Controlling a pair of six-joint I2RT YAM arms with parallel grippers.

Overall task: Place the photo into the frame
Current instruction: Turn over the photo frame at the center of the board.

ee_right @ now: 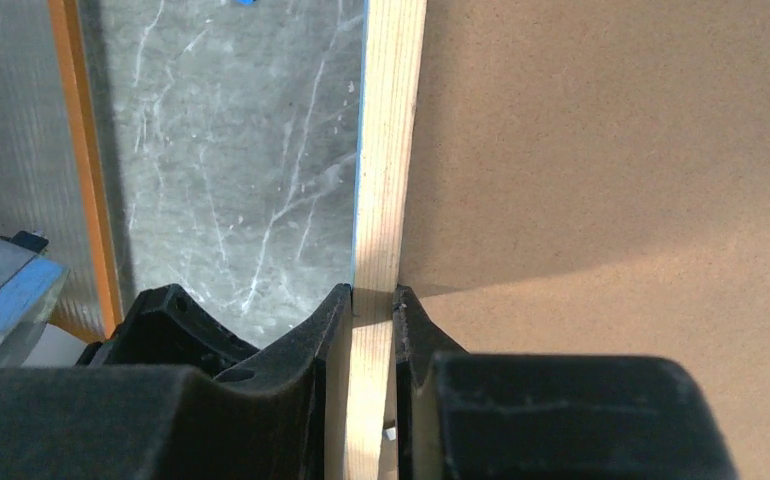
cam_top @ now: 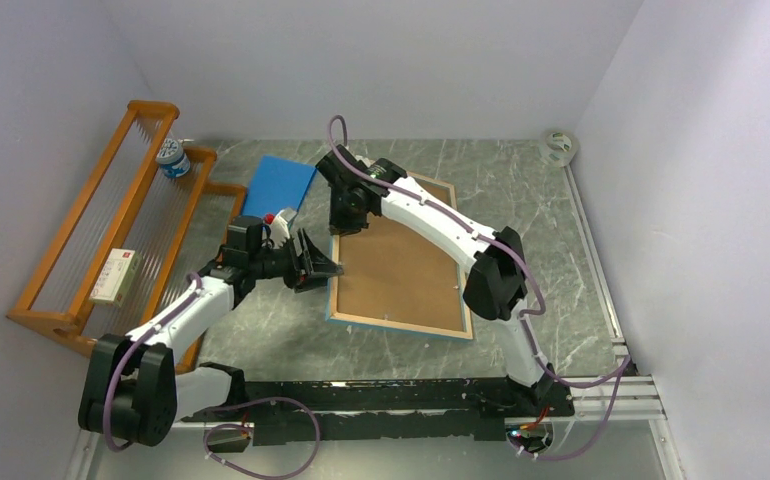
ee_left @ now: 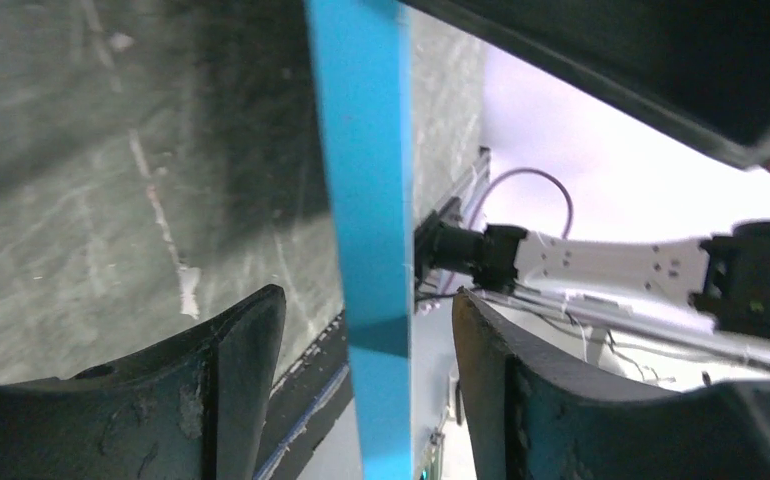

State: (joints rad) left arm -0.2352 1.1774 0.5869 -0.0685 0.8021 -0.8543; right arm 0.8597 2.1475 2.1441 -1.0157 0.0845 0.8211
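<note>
1. Top: the frame (cam_top: 401,326) was held back-up above the table (cam_top: 521,200), backing board (cam_top: 401,270) seated in it; the orange rack (cam_top: 79,200) held a small box (cam_top: 115,277).
2. Left wrist: left gripper (ee_left: 369,298) gaped astride the frame's blue edge, fingers (ee_left: 241,350) clear of it.
3. Right wrist: right gripper (ee_right: 372,295) pinched the frame's wooden rail.
</note>
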